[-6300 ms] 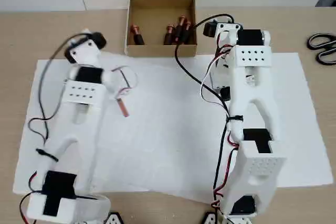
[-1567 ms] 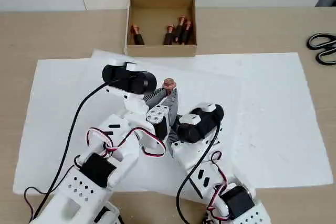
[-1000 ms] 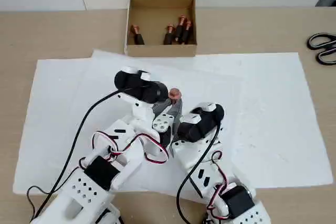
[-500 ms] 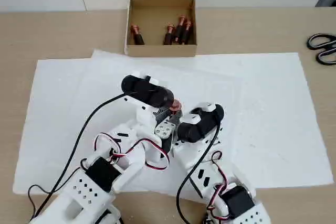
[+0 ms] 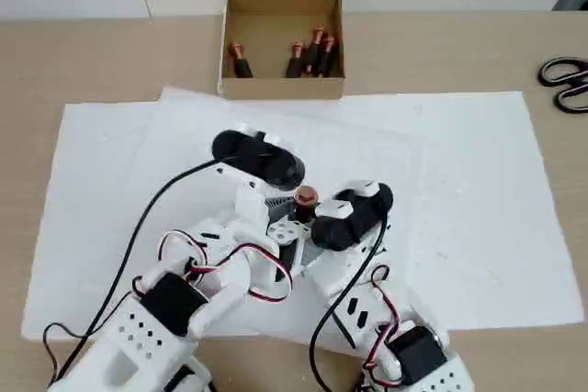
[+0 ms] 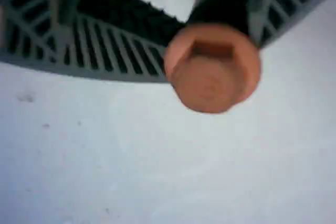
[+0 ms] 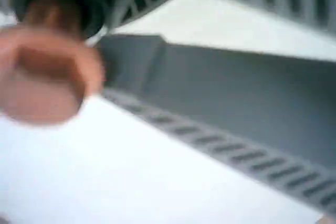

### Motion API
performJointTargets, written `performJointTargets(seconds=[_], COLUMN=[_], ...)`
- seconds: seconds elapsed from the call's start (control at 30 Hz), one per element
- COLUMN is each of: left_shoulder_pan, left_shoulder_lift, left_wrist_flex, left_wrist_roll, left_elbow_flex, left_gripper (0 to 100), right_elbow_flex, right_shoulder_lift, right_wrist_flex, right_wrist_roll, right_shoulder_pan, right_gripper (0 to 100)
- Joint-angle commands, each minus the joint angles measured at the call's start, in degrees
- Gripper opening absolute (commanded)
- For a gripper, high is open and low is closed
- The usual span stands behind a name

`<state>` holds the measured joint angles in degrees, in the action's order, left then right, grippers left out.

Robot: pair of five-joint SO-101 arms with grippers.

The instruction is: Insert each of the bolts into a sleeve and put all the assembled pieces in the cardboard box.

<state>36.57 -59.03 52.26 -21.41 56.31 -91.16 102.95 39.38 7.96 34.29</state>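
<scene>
So one copper-headed bolt (image 5: 305,196) is already seated in its black sleeve (image 6: 220,11), head up, around the middle of the desk. The cardboard box (image 5: 280,89) at the far edge has four assembled pieces (image 5: 314,50) lying inside: one on the left, three bunched on the right.

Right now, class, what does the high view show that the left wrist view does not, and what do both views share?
The high view adds the cardboard box holding assembled pieces, and scissors lying beyond the white sheet. The left wrist view adds a close look at the flat face of the bolt head, with a dark sleeve behind it. Shared: the copper bolt and the white sheet beneath it.
</scene>
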Motion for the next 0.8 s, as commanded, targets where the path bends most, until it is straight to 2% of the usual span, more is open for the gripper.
performJointTargets(seconds=[0.0, 0.27, 0.5, 0.57, 0.7, 0.77], left_shoulder_pan=[0.1, -1.8, -3.0, -6.9, -20.1, -26.6], left_shoulder_lift=[-0.9, -0.9, -0.9, -1.0, -4.5, -7.5], left_wrist_flex=[3.1, 8.9, 9.1, 8.9, 9.7, 10.4], left_wrist_roll=[0.5, 0.6, 0.7, 0.8, 1.5, 5.5], left_elbow_flex=[-6.3, -13.5, -13.8, -13.8, -14.4, -14.0], left_gripper=[24, 24, 24, 24, 24, 24], right_elbow_flex=[0.4, 0.4, 0.4, 0.4, 0.5, 0.8], right_shoulder_lift=[0.9, 0.8, 0.8, 0.8, 0.8, 0.8], right_wrist_flex=[-1.5, -1.5, -1.5, -1.5, -1.5, -1.5], right_wrist_roll=[0.4, 0.4, 0.4, 0.4, 0.4, 0.3], right_shoulder_pan=[0.1, 0.1, 0.1, 0.0, -1.0, -2.5], right_gripper=[0.4, 0.4, 0.4, 0.4, 0.4, 0.4])
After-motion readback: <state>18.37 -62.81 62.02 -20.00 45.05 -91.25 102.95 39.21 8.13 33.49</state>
